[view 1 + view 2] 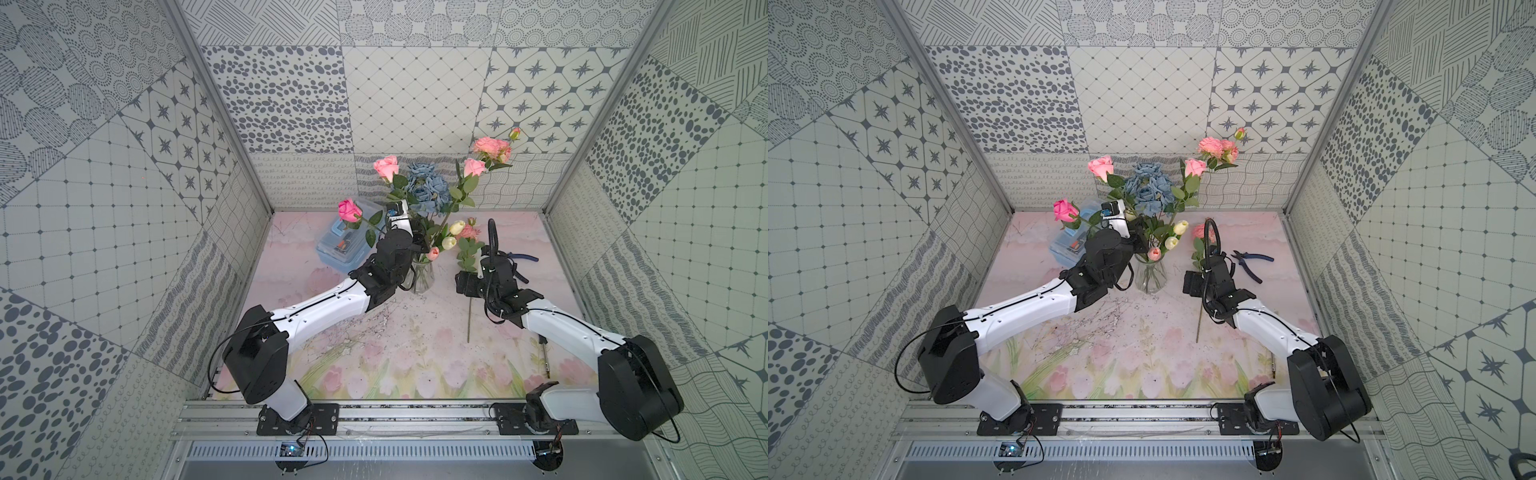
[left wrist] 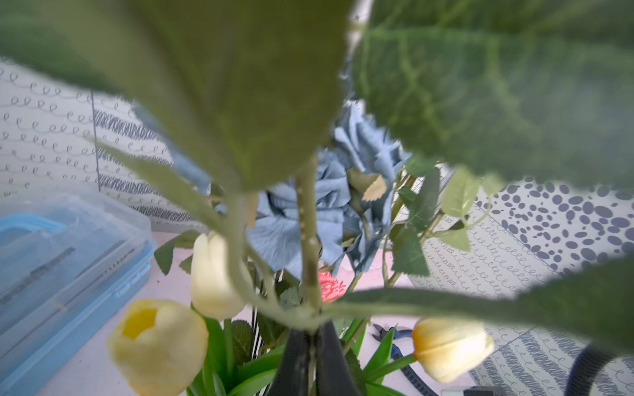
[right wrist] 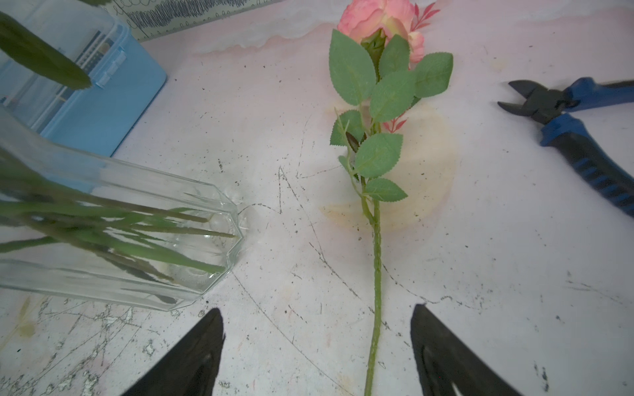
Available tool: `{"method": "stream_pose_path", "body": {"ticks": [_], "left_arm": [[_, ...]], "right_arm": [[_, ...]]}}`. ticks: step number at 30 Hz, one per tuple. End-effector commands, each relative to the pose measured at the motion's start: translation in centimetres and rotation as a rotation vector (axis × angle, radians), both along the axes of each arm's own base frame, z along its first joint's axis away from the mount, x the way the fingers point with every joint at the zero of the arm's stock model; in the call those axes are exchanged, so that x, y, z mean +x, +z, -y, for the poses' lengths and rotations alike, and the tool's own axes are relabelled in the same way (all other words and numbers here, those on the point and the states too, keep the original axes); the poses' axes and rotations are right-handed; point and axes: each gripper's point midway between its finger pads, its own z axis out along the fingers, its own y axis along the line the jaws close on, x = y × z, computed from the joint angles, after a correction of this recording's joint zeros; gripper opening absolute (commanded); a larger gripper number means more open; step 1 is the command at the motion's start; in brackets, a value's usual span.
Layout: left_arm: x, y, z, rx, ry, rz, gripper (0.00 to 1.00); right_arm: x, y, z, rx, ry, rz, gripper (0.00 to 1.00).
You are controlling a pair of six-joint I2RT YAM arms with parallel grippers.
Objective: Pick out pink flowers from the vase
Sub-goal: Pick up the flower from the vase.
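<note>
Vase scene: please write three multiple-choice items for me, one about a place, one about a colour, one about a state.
1. Where is the pink rose that is outside the vase?
A. Flat on the table, between vase and pliers
B. In a basket
C. On a shelf

2. What colour are the pliers' handles?
A. Red
B. Blue
C. Yellow

3. How is the left gripper?
A. Wide open
B. Shut on a leafy green stem
C. Holding the pliers

Key: 1 A, it lies on the table with vase and pliers either side; 2 B, blue grips show; 3 B, its fingers pinch the stem.
</note>
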Motion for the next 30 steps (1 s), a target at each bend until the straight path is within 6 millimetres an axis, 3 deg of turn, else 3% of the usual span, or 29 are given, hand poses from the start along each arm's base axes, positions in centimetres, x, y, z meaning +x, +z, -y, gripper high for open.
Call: {"method": "stream_pose_path", "body": {"ticks": [1,5,10,14,21,26,30], "left_arm": [[-1.1,3.9,1.1,0.136,-0.123,0.119,0.02],[-2.5,6.1,1.9,0.219,-0.213,0.196,0.00],[-5.1,9.4,1.4,0.304,-0.294,0.325,0.00],[-7.9,12.3,1.3,0.363,-0.404,0.417,0.00],[-11.9,16.3,1.2,0.384,-0.581,0.469,0.00],[-16.2,18.4,1.3,0.389,-0.793,0.460,0.00],[-20.1,18.3,1.5,0.349,-1.008,0.381,0.00]], "right_arm": [[0.3,2.2,0.2,-0.009,-0.006,0.082,0.87],[-0.1,3.9,0.8,-0.013,-0.015,0.126,0.87],[-1.6,7.4,1.0,0.035,0.007,0.204,0.89],[-4.5,12.6,0.4,0.133,0.103,0.326,0.90],[-11.9,25.0,-0.9,0.296,0.361,0.661,0.94],[-15.7,29.5,-3.6,0.382,0.606,0.731,0.94],[-17.3,31.6,-5.3,0.439,0.746,0.759,0.94]]}}
